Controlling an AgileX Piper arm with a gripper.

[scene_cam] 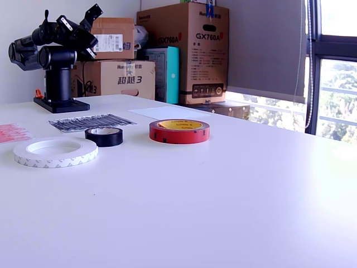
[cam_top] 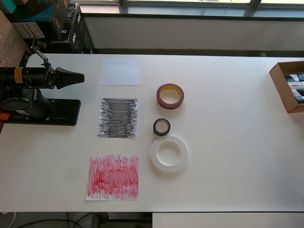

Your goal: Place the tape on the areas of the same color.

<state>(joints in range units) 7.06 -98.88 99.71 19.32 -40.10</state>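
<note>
Three rolls lying flat mid-tabletop, holes up, so no long axis to speak of: dark-red roll (cam_top: 170, 96) nearest the window edge, small black roll (cam_top: 161, 127) next, white translucent roll (cam_top: 169, 153) touching it. Matching sheets alongside toward the arm's edge: white sheet (cam_top: 120, 72), black sheet (cam_top: 118, 118), red sheet (cam_top: 113, 177). Probably light, stiff, smooth-sided; best pinched across one wall. Claw (cam_top: 80, 77) parked well apart, seemingly closed, holding nothing.

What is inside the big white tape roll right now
Inside the white tape roll, only bare table shows through its open centre in the overhead view. Nothing sits within it. The black roll lies just beside it, outside the ring. What the band itself covers is hidden.
</note>
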